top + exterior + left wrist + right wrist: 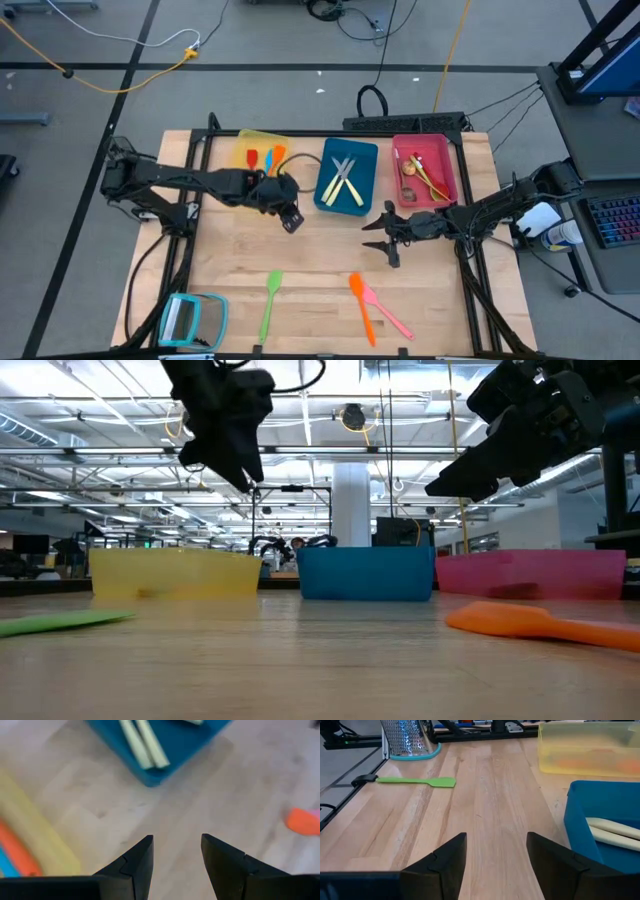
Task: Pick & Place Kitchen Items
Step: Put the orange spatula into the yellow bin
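Three utensils lie flat on the near half of the table: a green spatula [270,304], an orange spatula [360,305] and a pink one [386,313] crossing its blade end. The yellow tray [243,140] holds red, orange and blue utensils, the blue tray [366,160] pale yellow ones, the red tray [440,165] spoons. My left gripper [291,220] hangs open above bare wood between the yellow and blue trays, tilted downward, nothing between its fingers [137,857]. My right gripper [373,236] stands open and nearly level just in front of the blue tray, holding nothing.
A teal-framed grater [192,320] lies at the near left corner. The three trays stand in a row along the far side. Bare wood stretches across the table's middle, between the trays and the loose utensils. Black frame rails run along both side edges.
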Motion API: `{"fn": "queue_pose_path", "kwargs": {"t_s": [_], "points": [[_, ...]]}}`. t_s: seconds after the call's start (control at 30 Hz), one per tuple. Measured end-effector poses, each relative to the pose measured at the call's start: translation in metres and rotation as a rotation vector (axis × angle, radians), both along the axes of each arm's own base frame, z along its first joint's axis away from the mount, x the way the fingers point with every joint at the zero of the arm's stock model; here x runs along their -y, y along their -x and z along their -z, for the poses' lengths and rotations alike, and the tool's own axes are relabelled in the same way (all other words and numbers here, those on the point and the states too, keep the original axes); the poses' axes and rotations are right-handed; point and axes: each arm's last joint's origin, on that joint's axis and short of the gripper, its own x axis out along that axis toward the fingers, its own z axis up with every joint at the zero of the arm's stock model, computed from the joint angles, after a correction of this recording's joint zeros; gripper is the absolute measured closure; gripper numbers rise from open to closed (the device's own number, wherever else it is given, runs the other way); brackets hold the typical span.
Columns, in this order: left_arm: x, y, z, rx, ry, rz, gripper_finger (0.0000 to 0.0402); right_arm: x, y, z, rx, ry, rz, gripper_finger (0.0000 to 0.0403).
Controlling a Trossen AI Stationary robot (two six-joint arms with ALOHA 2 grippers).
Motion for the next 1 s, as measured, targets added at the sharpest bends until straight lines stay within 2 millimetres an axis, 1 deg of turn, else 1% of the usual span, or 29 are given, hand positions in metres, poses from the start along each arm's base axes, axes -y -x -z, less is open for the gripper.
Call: {"fn": "queue_pose_path", "kwargs": {"t_s": [0.13,0.23,0.37,0.43,0.6,0.7,0.77,0.9,1.0], "points": [[0.018,-0.004,-0.003,0.049,0.000,0.059,0.0231,0.000,0.000,0.000,-0.001,-0.016,0.003,0.0205],[0.029,-0.006,-0.005,0.088,-0.005,0.092,0.0231,0.000,0.000,0.000,-0.012,-0.116,0.035,0.0206],[0.041,-0.008,-0.007,0.125,-0.035,0.110,0.0231,-0.003,0.004,0.008,-0.114,-0.262,0.029,0.0206],[0.046,-0.008,-0.008,0.141,-0.055,0.112,0.0231,-0.007,0.006,0.011,-0.154,-0.300,0.033,0.0206],[0.055,-0.010,-0.011,0.192,-0.102,0.106,0.0231,-0.025,0.010,0.016,-0.184,-0.290,-0.034,0.0207],[0.057,-0.012,-0.013,0.215,-0.105,0.106,0.0231,-0.035,0.006,0.016,-0.174,-0.246,-0.014,0.0207],[0.057,-0.013,-0.014,0.231,-0.103,0.104,0.0231,-0.041,0.001,0.015,-0.170,-0.244,0.010,0.0207],[0.057,-0.014,-0.015,0.253,-0.097,0.099,0.0231,-0.059,-0.012,0.016,-0.203,-0.271,-0.006,0.0207],[0.057,-0.015,-0.017,0.273,-0.097,0.100,0.0231,-0.074,-0.022,0.022,-0.244,-0.304,-0.004,0.0207]]}}
